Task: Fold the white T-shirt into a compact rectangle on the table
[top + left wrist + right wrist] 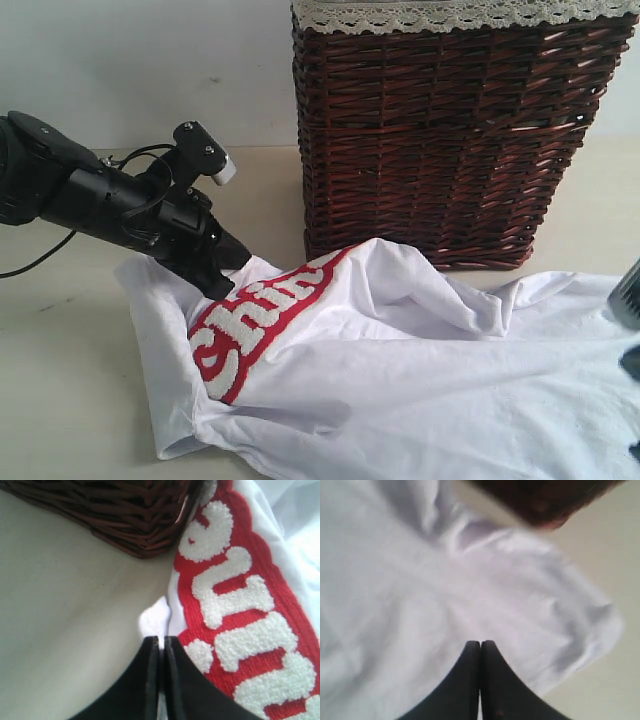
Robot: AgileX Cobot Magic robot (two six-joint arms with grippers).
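The white T-shirt [420, 370] lies crumpled on the table [60, 350], its red strip with fuzzy white lettering [255, 325] turned up at the left. My left gripper [222, 283] reaches in from the left and is shut on a fold of the shirt's edge beside the strip. In the left wrist view a white tuft of the shirt [155, 620] sticks out past the left gripper [160, 639], next to the lettering [235, 610]. My right gripper [480, 643] is shut above plain white cloth [420, 580], with nothing seen between its fingers.
A tall dark brown wicker basket [440, 140] with a lace rim stands right behind the shirt, and its base [125, 515] is close to the left gripper. A bit of the right arm [630, 300] shows at the right edge. Bare table [615, 555] lies beyond the shirt's hem.
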